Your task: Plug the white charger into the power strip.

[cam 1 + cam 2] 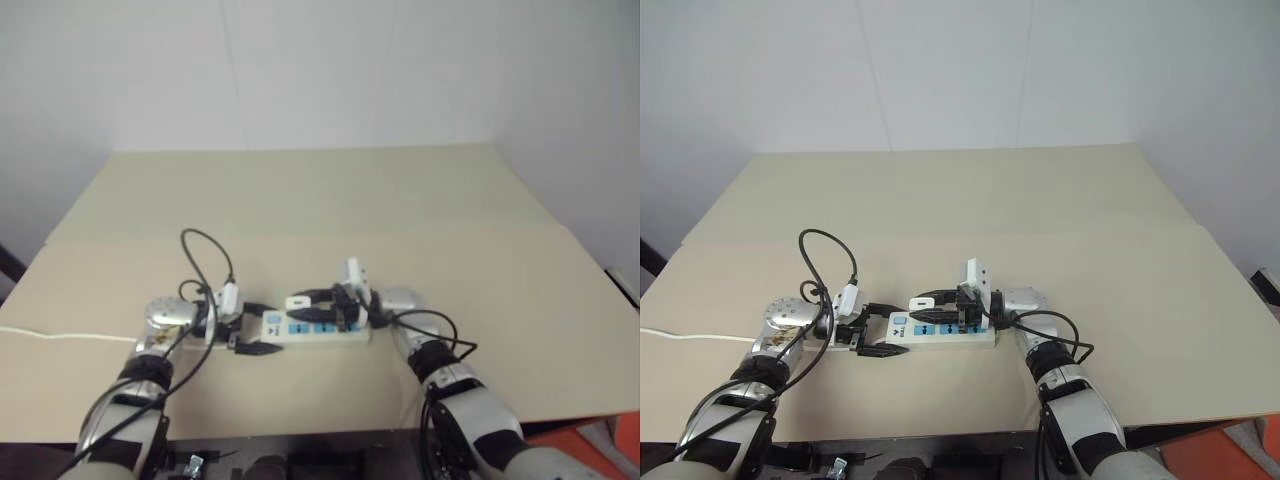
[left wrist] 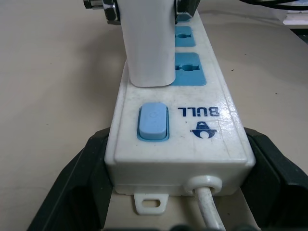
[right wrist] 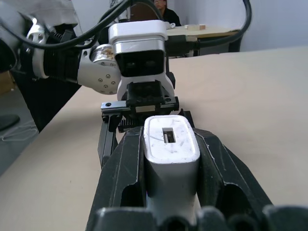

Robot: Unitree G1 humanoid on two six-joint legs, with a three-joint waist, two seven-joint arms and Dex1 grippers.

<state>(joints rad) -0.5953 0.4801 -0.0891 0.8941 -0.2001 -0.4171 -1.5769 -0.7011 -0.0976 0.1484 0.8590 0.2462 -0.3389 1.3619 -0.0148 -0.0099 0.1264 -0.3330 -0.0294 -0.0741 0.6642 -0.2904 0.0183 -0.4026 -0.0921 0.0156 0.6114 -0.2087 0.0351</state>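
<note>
The power strip (image 1: pixel 945 334) lies flat near the front edge of the beige table (image 1: pixel 1040 220), its switch end toward the robot's left and its row of blue sockets running to the right; it is the landmark for everything else. The left gripper (image 1: pixel 880 335) grips that switch end, one black finger on each long side of the strip, jaws narrowed onto the casing; in the left wrist view the fingers (image 2: pixel 77 192) press both flanks, with the blue rocker switch (image 2: pixel 153 122) and the dark printed mark beside it on top, and the white cord (image 2: pixel 207 202) leaving the end face. The white charger (image 3: pixel 171 154) is clamped between the right gripper (image 1: pixel 930 312) fingers, jaws tight on its two sides, a small slot showing in its outer face; it stands over the strip's sockets, its lower end at the strip's top face just past the switch, beside the first blue socket (image 2: pixel 189 70). Whether its pins are seated in a socket cannot be told; the charger body hides that spot, and the sockets farther along the strip are cut off or covered by gripper parts. The cord trails from the strip's switch end across the table to the left edge of view. Behind the table stands a plain pale wall (image 1: pixel 960 70); in the right wrist view a person sits at another table far beyond the strip, too small to make out.
</note>
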